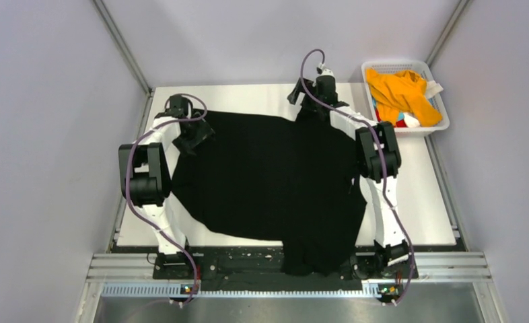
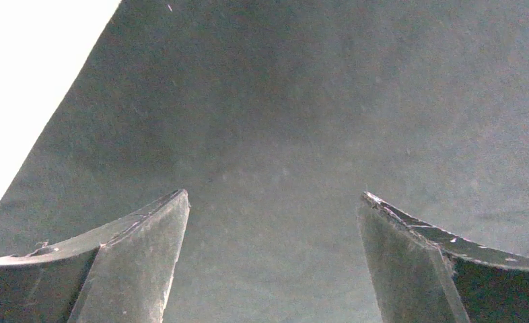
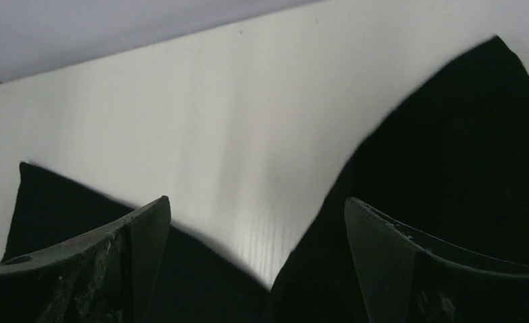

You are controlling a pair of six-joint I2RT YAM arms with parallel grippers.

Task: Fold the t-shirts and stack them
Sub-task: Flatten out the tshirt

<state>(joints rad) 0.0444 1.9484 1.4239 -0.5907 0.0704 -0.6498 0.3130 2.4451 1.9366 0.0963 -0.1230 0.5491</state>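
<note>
A large black t-shirt (image 1: pixel 268 178) lies spread over the white table, its lower part hanging over the near edge. My left gripper (image 1: pixel 193 138) is over its far left corner, open, with only black cloth (image 2: pixel 282 134) below the fingers. My right gripper (image 1: pixel 309 108) is at the shirt's far edge, open; its view shows black cloth (image 3: pixel 450 148) and bare white table (image 3: pixel 248 134) between the fingers. An orange-yellow t-shirt (image 1: pixel 400 91) lies in the basket with bits of red and white fabric.
A white mesh basket (image 1: pixel 439 114) stands at the far right of the table (image 1: pixel 423 195). Grey walls close in the sides and back. A metal rail (image 1: pixel 248 266) runs along the near edge.
</note>
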